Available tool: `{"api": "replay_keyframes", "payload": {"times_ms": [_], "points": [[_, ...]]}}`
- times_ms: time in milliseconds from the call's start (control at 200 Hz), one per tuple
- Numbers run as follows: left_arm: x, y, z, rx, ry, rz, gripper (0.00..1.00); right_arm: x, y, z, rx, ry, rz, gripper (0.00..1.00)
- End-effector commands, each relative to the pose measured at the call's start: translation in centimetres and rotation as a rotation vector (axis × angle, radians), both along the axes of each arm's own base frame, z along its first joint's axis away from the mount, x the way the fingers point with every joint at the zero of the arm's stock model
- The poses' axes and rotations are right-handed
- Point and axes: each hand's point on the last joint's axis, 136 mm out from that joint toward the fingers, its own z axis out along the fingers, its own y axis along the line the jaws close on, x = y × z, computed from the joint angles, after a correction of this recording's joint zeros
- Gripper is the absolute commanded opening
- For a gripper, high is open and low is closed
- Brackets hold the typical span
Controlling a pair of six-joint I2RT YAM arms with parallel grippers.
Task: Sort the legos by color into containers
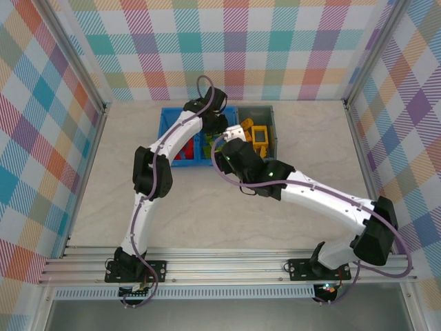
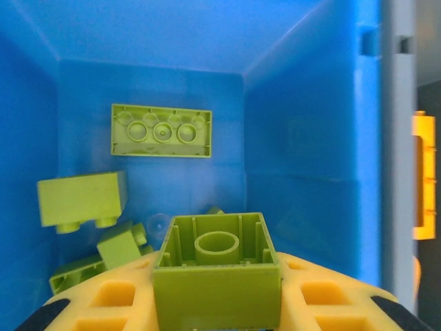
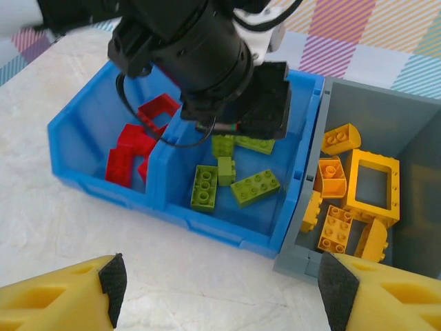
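My left gripper (image 2: 218, 307) is shut on a lime green brick (image 2: 218, 272), hollow underside up, held over the right compartment of the blue bin (image 2: 303, 138). Other green legos (image 2: 162, 131) lie on that compartment's floor. In the right wrist view the left arm's wrist (image 3: 207, 55) hangs over the blue bin (image 3: 96, 117). Red legos (image 3: 127, 155) lie in its left compartment and green legos (image 3: 255, 186) in its right. The grey bin (image 3: 303, 252) beside it holds yellow-orange legos (image 3: 372, 183). My right gripper (image 3: 220, 289) stands open high up at the front of the bins, nothing between its fingers.
Both bins (image 1: 167, 127) sit at the back middle of the marble-look table (image 1: 207, 207), the grey bin (image 1: 265, 110) touching the blue one's right side. Checkered walls close in the back and sides. The two arms (image 1: 303, 189) come close together near the bins.
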Motion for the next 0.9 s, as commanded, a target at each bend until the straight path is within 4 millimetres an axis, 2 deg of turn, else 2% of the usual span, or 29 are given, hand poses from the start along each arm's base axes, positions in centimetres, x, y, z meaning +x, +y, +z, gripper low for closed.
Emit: {"api": "replay_keyframes", "payload": {"times_ms": [0,275,435,515,630,710,900], "points": [[-0.2,0.2,-0.2,-0.022,0.041,-0.007,0.29,0.3,1.6,0.9,0.09,0.021,0.006,0.76],[-0.3,0.3,-3.1,-0.006,0.1,0.008,0.33,0.1,1.5,0.1,0.106,0.059,0.0,0.76],[-0.1,0.5,-2.9,-0.002,0.092,0.013,0.46,-0.2,1.2,0.0,0.111,0.069,0.0,0.76],[-0.1,0.4,-2.5,-0.007,0.089,0.013,0.48,-0.4,1.0,0.0,0.113,0.077,-0.001,0.76],[-0.1,0.3,-1.3,-0.018,0.07,0.009,0.48,-0.8,0.6,0.2,0.123,0.078,0.002,0.76],[-0.1,0.3,0.2,-0.03,0.046,0.008,0.48,-1.1,0.1,0.5,0.13,0.08,0.0,0.76],[-1.3,0.6,6.0,-0.068,-0.032,0.016,0.48,-1.9,-2.1,1.0,0.115,0.055,-0.007,0.77]]}}
